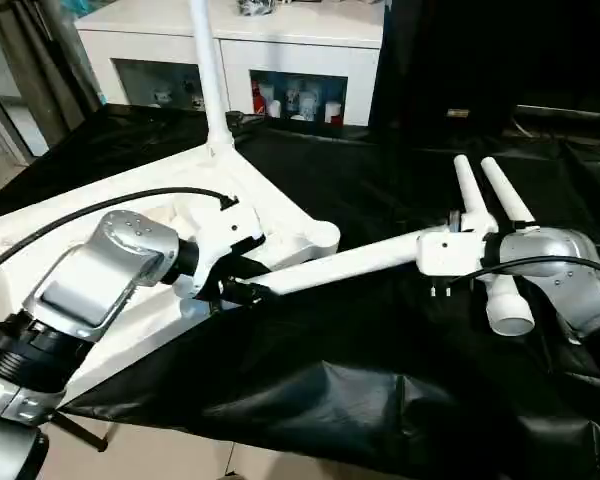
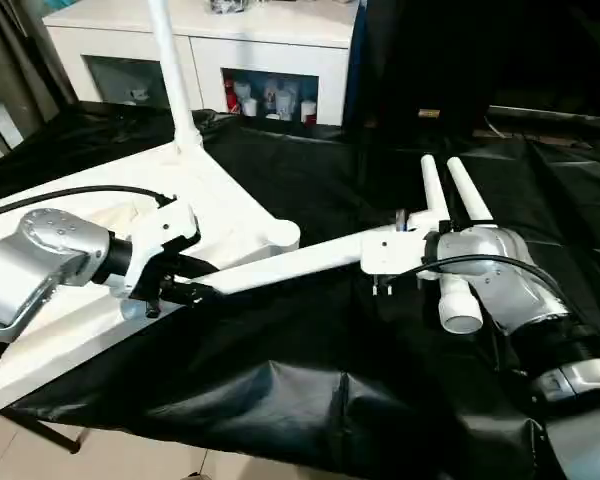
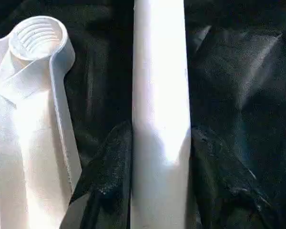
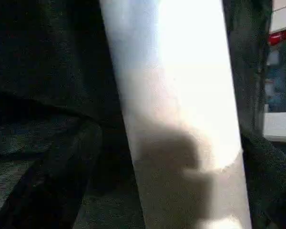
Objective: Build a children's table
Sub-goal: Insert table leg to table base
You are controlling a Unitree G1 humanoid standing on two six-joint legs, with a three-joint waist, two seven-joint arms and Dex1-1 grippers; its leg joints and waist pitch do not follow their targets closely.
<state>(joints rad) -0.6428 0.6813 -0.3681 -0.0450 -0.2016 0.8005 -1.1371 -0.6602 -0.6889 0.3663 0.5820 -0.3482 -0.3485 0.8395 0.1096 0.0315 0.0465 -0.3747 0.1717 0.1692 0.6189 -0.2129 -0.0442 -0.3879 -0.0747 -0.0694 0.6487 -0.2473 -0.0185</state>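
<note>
The children's table top [image 1: 100, 330] lies underside up on the left, with one white leg [image 1: 206, 70] standing upright in its far corner. Its near corner socket [image 1: 322, 237] shows threads inside [image 3: 38, 36]. A second leg [image 1: 350, 262] hangs level above the black cloth between my two grippers. My left gripper [image 1: 250, 291] is shut on the end of that leg nearest the socket, with black fingers [image 3: 107, 176] pressed on both sides. My right gripper [image 1: 442, 256] straddles the leg's other end with its jaws open, and one finger [image 4: 47, 181] stands clear of the tube.
Two more white legs [image 1: 507, 200] lie side by side on the black cloth [image 1: 360, 390] behind my right gripper, one open end [image 1: 510, 318] pointing toward me. A white cabinet [image 1: 280, 50] with glass-fronted compartments stands at the back. The work surface ends at the bottom left.
</note>
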